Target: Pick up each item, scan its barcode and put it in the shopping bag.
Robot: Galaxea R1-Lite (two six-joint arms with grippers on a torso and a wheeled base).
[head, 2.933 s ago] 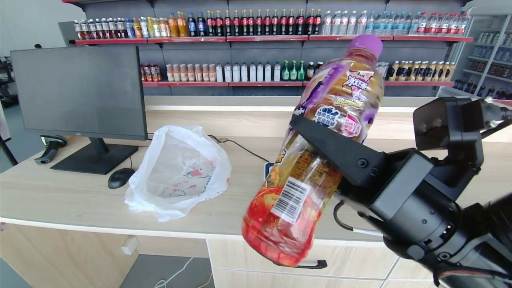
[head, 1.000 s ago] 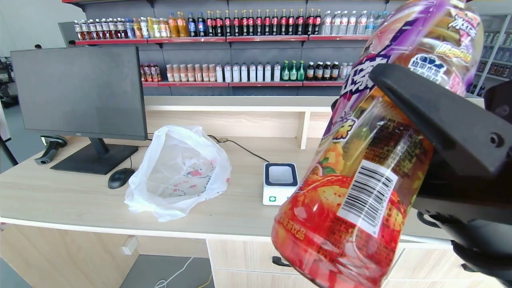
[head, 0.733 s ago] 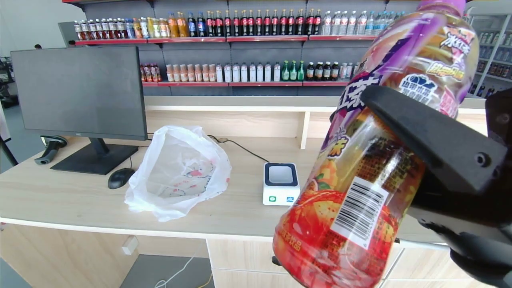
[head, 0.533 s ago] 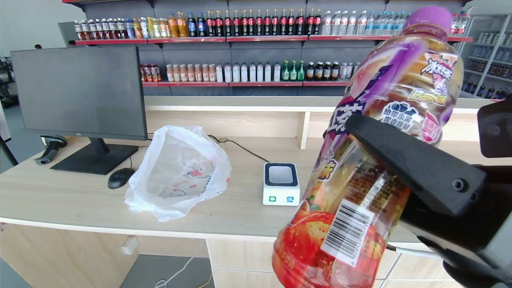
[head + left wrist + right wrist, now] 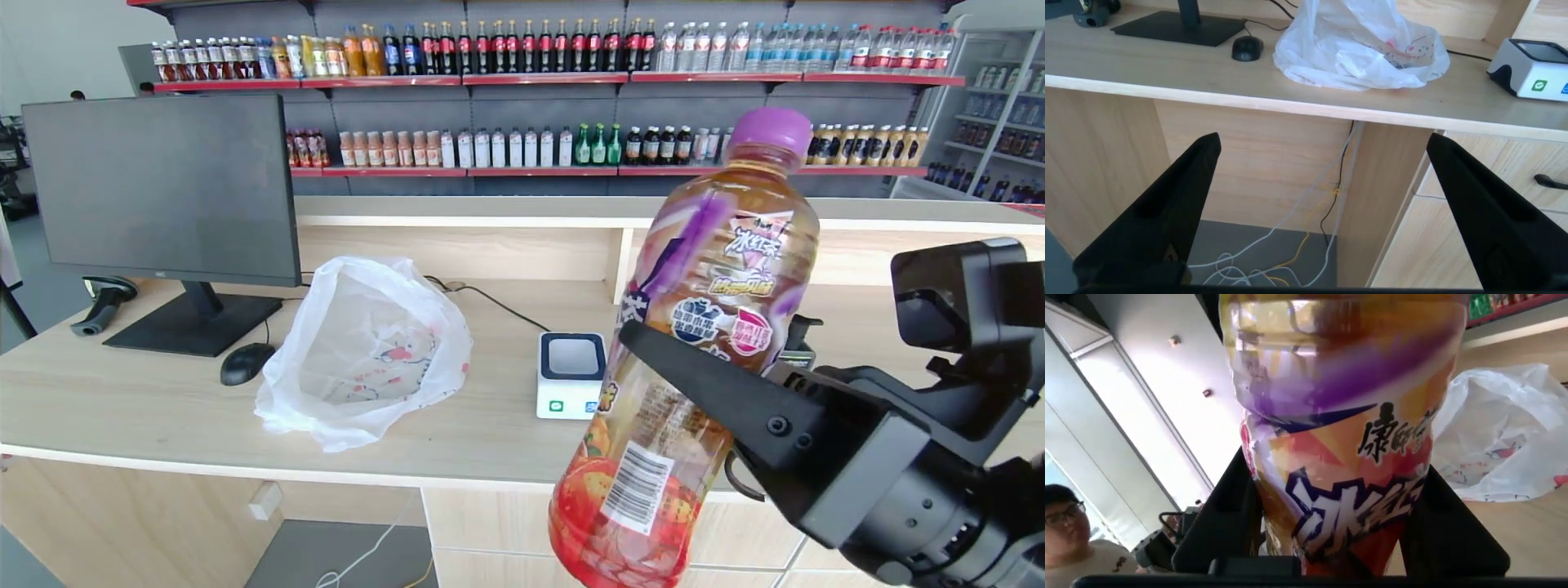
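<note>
Right pincer [image 5: 709, 347]: lower right of the head frame, clamped on the bottle's midsection. One black finger [image 5: 694, 384] crosses the near face of the label. In the right wrist view, the pincer [image 5: 1339, 527] has a finger on either side of the bottle.
Bottle [image 5: 727, 269]: held in the air, tilted. Its purple cap [image 5: 769, 131] points to the upper right and its red base sits at bottom centre of the frame. Amber drink inside, purple-and-orange label [image 5: 1343, 416].
Barcode [image 5: 641, 490]: low on the bottle, facing the head camera.
Scanner [image 5: 571, 374]: small white box with a dark window on top, standing on the table at frame centre. The bottle's left side overlaps its right edge in the frame. Seen also from the left wrist [image 5: 1534, 69].
Shopping bag [image 5: 367, 351]: thin white plastic, crumpled, lying on the table left of the scanner and apart from it [image 5: 1360, 45] [image 5: 1511, 433].
Left pincer [image 5: 1323, 163]: fingers spread wide with nothing between them, below the table's front edge.
Table [image 5: 122, 392]: light wood.
Monitor [image 5: 163, 184]: dark screen, upper left of the frame, on its stand.
Mouse [image 5: 246, 363]: black, between the monitor stand and the bag.
Shelves [image 5: 522, 77]: rows of drink bottles across the top of the frame.
</note>
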